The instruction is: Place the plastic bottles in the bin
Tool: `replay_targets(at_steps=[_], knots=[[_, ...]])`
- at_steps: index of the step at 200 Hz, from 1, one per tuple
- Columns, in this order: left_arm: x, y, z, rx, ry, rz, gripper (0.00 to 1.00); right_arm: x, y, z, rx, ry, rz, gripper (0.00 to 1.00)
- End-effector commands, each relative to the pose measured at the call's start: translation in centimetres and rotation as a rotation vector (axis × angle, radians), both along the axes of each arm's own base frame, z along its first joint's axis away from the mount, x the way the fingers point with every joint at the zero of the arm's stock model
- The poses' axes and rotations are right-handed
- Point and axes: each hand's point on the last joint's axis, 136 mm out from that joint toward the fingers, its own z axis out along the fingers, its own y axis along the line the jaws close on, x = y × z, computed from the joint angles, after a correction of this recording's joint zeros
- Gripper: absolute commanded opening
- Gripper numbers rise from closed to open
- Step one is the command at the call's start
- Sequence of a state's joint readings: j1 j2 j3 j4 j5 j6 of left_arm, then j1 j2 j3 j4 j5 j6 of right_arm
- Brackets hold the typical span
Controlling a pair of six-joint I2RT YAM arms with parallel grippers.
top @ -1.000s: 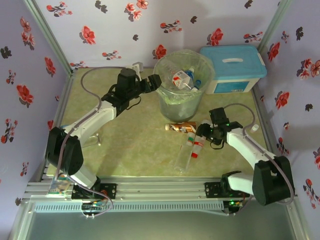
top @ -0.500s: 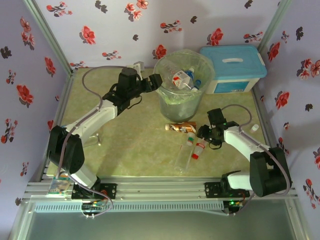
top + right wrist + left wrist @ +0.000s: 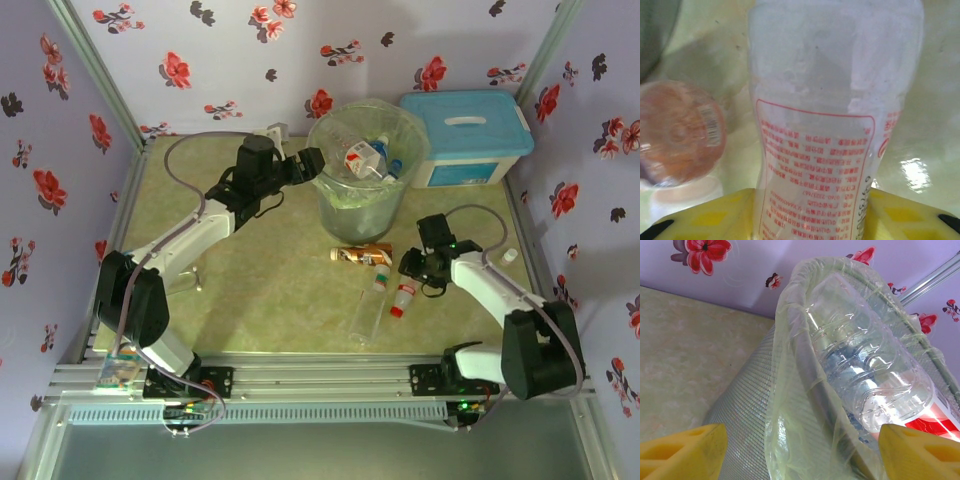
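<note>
Top external, green marbled table (image 3: 260, 300), floral walls (image 3: 200, 70); left gripper (image 3: 314, 164) released, right gripper (image 3: 409, 270) grasping bottle (image 3: 402, 300)

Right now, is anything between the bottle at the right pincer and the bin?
A brown bottle lies on the table between the red-capped bottle at the right pincer and the bin; a lifted carry would likely clear it. Nothing else visible intervenes.

Overhead from the near side, left wrist close beside the bin (image 3: 740, 405), right wrist tight on a bottle (image 3: 835, 100), both seen overhead
</note>
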State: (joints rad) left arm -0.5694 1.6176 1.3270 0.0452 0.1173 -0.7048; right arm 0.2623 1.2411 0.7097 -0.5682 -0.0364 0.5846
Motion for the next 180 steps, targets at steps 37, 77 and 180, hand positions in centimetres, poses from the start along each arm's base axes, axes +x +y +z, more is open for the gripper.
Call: replay_targets(at_steps=[37, 77, 180], knots=[[0.1, -0.6, 0.5, 0.003, -0.013, -0.018, 0.79, 1.9, -3.7, 14.3, -0.216, -0.284, 0.080, 0.50], [0.2, -0.6, 0.2, 0.009, -0.011, -0.020, 0.79, 5.0, -3.3, 25.3, -0.281, -0.569, 0.183, 0.49], [0.4, -1.0, -0.7, 0.016, 0.014, -0.028, 0.79, 17.0, 4.8, 39.7, -0.176, -0.968, 0.464, 0.46]])
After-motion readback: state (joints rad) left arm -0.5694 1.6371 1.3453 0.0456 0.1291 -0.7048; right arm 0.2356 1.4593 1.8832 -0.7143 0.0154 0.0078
